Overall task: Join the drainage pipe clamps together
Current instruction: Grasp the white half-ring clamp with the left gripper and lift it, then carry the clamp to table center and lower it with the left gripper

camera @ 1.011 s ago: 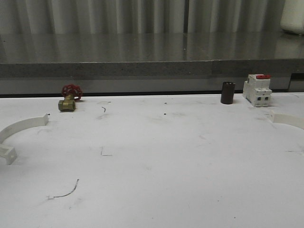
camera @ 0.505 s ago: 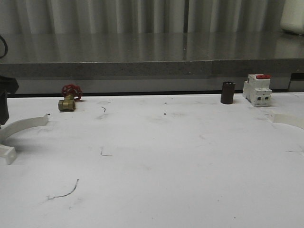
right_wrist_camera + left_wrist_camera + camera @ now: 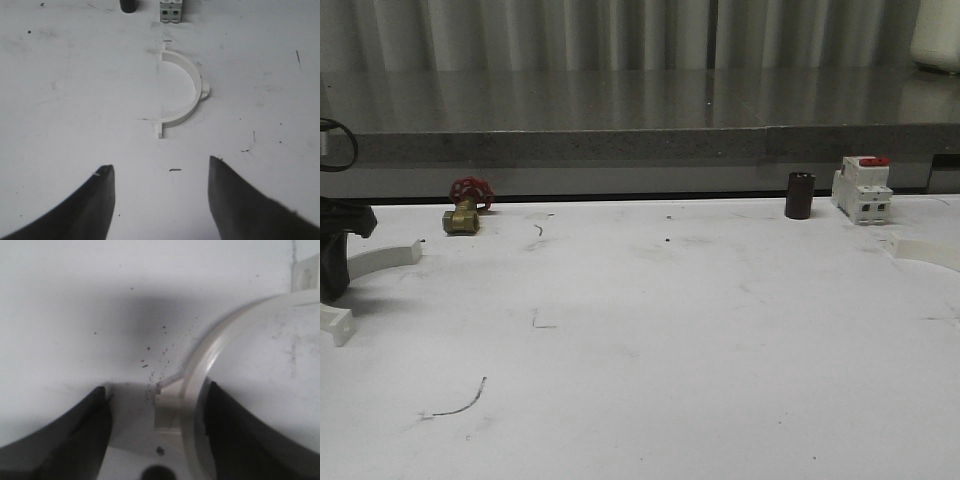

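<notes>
Two off-white drainage pipe clamps lie far apart on the white table. The left clamp (image 3: 382,257) sits at the far left, with an end tab (image 3: 334,326) nearer the front. My left gripper (image 3: 334,262) is down over it. In the left wrist view the left gripper (image 3: 157,388) is open and its dark fingers (image 3: 75,435) straddle the left clamp's band (image 3: 200,370), which runs close to one finger. The right clamp (image 3: 926,251) lies at the far right edge. My right gripper (image 3: 161,164) hovers open and holds nothing, short of the right clamp (image 3: 196,80).
A brass valve with a red handle (image 3: 467,207) stands at the back left. A dark cylinder (image 3: 800,195) and a white-and-red breaker (image 3: 862,188) stand at the back right, just beyond the right clamp. A grey ledge (image 3: 640,145) borders the table's far edge.
My left gripper has come in from the left edge and moved down over the left clamp, now covering part of its arc. The clamps and other objects have not moved.
</notes>
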You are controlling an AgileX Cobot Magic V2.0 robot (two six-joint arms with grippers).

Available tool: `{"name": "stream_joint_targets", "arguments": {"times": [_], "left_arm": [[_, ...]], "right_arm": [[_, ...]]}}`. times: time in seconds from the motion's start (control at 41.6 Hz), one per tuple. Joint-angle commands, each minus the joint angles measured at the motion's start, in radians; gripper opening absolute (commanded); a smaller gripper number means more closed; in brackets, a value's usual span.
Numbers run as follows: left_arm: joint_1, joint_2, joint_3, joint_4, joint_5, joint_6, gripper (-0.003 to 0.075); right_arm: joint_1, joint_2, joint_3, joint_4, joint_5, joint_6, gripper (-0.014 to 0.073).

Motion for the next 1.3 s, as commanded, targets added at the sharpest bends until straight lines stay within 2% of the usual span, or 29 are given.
{"name": "stream_joint_targets", "arguments": {"times": [0.0, 0.12, 0.265, 0.433, 0.577, 0.794, 0.89, 1.155, 1.275], "left_arm": [[-0.004, -0.048, -0.028, -0.010, -0.026, -0.004, 0.0265], [-0.004, -0.048, -0.028, -0.010, -0.032, -0.004, 0.0166], [-0.004, -0.048, -0.028, -0.010, -0.050, -0.004, 0.0081], [-0.008, -0.050, -0.050, -0.010, 0.002, -0.004, 0.0007], [-0.054, -0.090, -0.104, -0.010, 0.094, -0.004, -0.0012], [-0.223, -0.178, -0.202, -0.013, 0.202, -0.009, -0.0011], [-0.332, -0.172, -0.282, 0.001, 0.247, -0.062, -0.0011], [-0.605, -0.036, -0.510, 0.191, 0.345, -0.385, -0.0010], [-0.670, 0.036, -0.573, 0.234, 0.317, -0.536, -0.0010]], "right_arm": [[-0.005, 0.000, -0.033, -0.013, -0.051, -0.006, 0.0445], [-0.005, 0.000, -0.033, -0.013, -0.051, -0.006, 0.0445], [-0.005, 0.000, -0.033, -0.013, -0.051, -0.006, 0.0445], [-0.005, 0.000, -0.033, -0.013, -0.051, -0.006, 0.0445], [-0.005, 0.000, -0.033, -0.013, -0.051, -0.006, 0.0445], [-0.005, 0.000, -0.033, -0.013, -0.051, -0.006, 0.0445], [-0.005, 0.000, -0.033, -0.013, -0.051, -0.006, 0.0445], [-0.005, 0.000, -0.033, -0.013, -0.051, -0.006, 0.0445], [-0.005, 0.000, -0.033, -0.013, -0.051, -0.006, 0.0445]]}}
